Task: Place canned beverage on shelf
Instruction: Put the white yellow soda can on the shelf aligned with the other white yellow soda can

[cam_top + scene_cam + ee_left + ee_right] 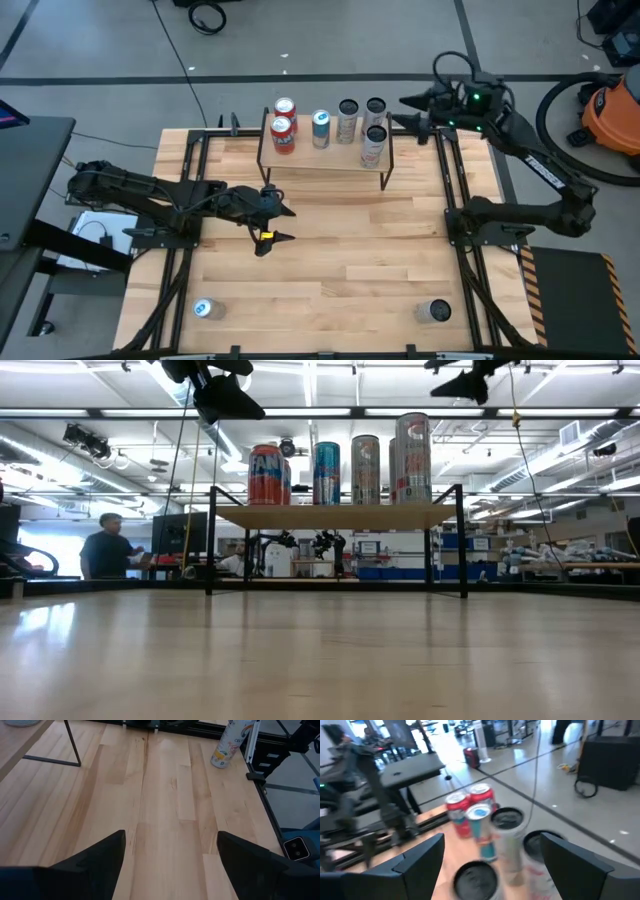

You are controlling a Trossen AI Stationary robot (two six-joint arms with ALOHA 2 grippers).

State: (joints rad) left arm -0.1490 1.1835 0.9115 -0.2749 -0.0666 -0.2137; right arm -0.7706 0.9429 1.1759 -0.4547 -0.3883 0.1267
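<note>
A: High view. Shelf [325, 152] at far middle of table [330, 260], six cans upright on it: two red [283, 128], one blue [320, 128], three pale or dark-topped [372, 145]. Two more cans upright near front edge: blue-topped [204, 309] front-left, dark-topped [434, 311] front-right.

B: End effectors?

A: Left end effector [275, 224] over mid-table, fingers spread, empty. Right end effector [408, 112] just beside shelf's right end, spread, empty.

B: Relation for next pick?

A: Judged: front-left can nearer left arm, front-right nearer right arm; both behind current reach, long axes vertical.

B: Low view?

A: Shelf cans in a row on the board [335, 516]; front cans not shown.

B: Left wrist view?

A: Spread fingers [95, 857] over bare wood; one pale can [227, 745] far off.

B: Right wrist view?

A: Spread fingers [415, 857] above can tops [480, 827]; nothing pinched.
</note>
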